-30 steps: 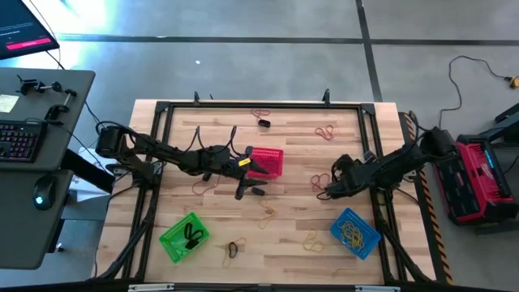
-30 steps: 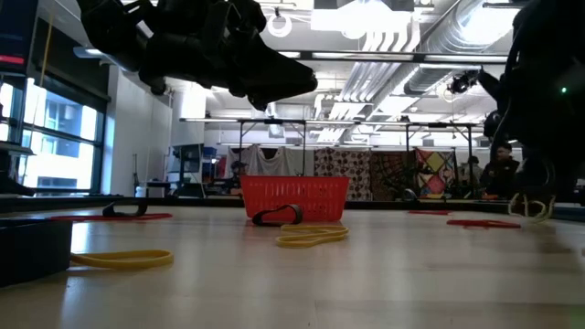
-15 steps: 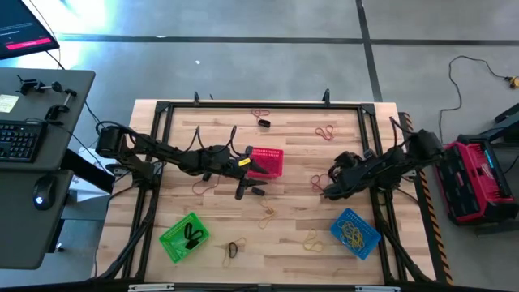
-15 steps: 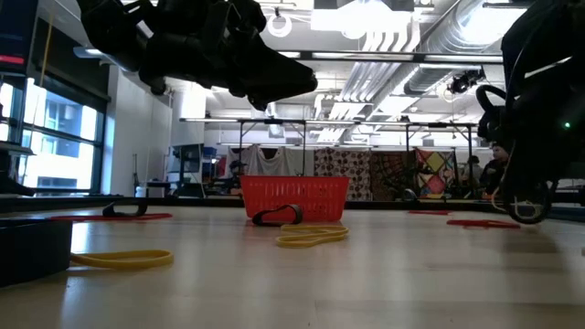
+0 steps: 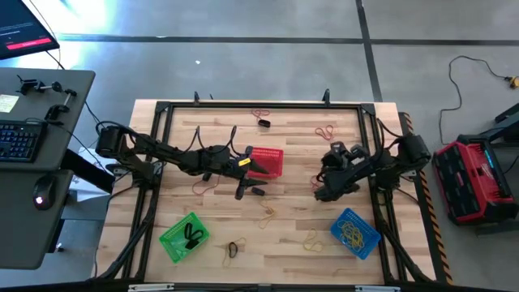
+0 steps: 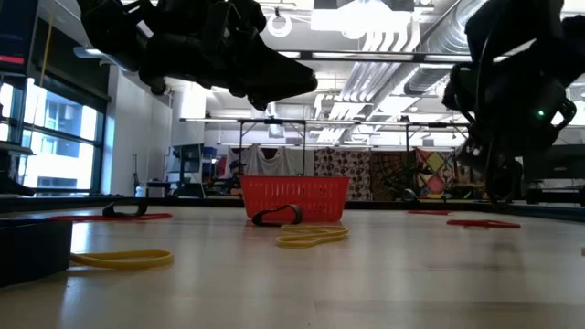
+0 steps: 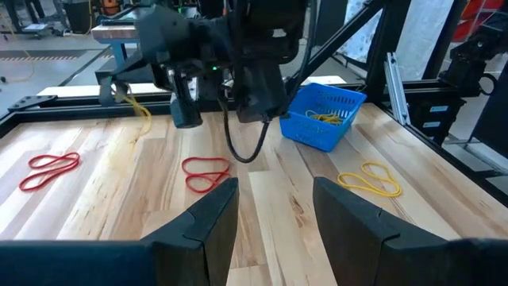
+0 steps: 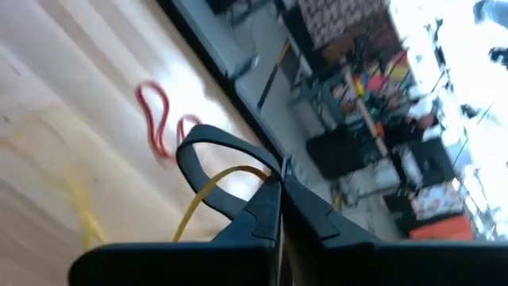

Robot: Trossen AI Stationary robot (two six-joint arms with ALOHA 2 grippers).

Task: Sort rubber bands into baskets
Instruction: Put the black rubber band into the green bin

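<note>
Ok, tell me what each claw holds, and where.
Right claw pinches a yellow rubber band by one end of its loop; left claw is open and empty.

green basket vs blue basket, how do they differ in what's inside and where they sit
The green plastic mesh basket holds black rubber bands; the blue plastic mesh basket holds yellow rubber bands. Green sits at the table's near-left, blue at its near-right. Both are small, square, and set askew.
</note>
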